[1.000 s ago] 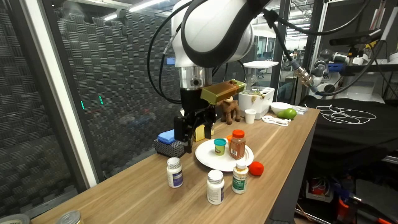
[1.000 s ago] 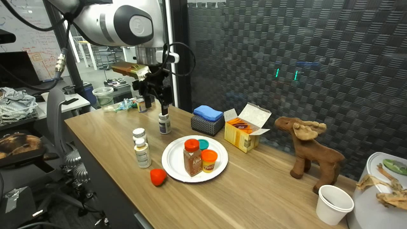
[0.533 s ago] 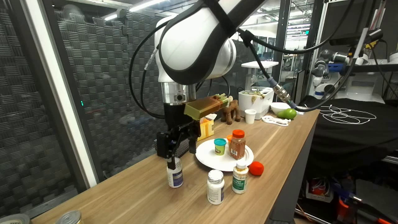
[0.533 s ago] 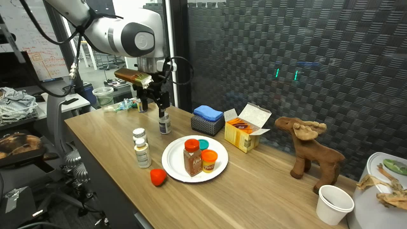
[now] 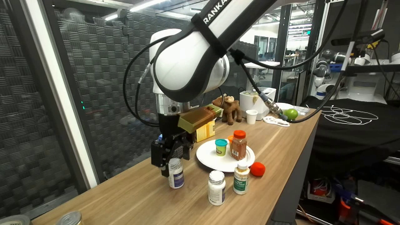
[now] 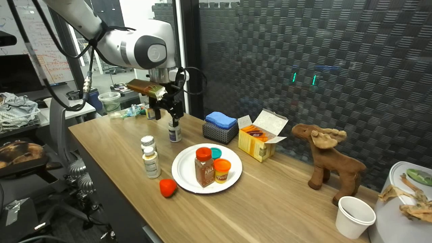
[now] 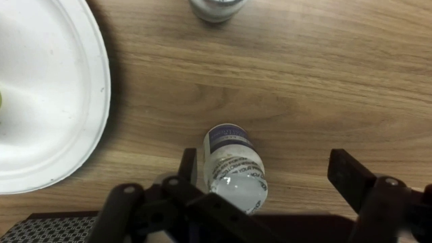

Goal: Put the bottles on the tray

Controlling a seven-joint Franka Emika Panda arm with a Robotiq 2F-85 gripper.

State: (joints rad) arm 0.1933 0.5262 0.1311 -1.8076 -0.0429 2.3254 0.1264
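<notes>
Bottle (image 7: 234, 165), purple-labelled: your pick-up step, seemingly.
Jaws: parted, holding nothing.
Tray (image 7: 60, 94): destination, once you centre and grip.

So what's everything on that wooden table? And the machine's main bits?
Plate: 1, white, central.
Bottles: 3, white, standing near plate.
Jar: 1, reddish-brown, on plate.
Tubs: 2, yellow and green, on plate.
Rounded thing: 1, red, beside plate.
Carton: 1, yellow, near plate.
Mesh box: 1, dark, by carton.
Sponge: 1, blue, on mesh box.
Toy moose: 1, brown, near carton.
Cup: at least 1, white, near toy moose.
Bin: 1, white, by cup.
Bowl: 1, white, by bin.
Green fruit: count unclear, green, by bowl.
Cord: 1, white, by bowl.
Crumpled plastic: count unclear, clearish, both ends.
Round containers: 2, grey tops, one end.
Arm: 1, white and black, overhead.
Block: 1, yellowish, on arm.
Gripper (its hand): 1, black, open, at one bottle.
</notes>
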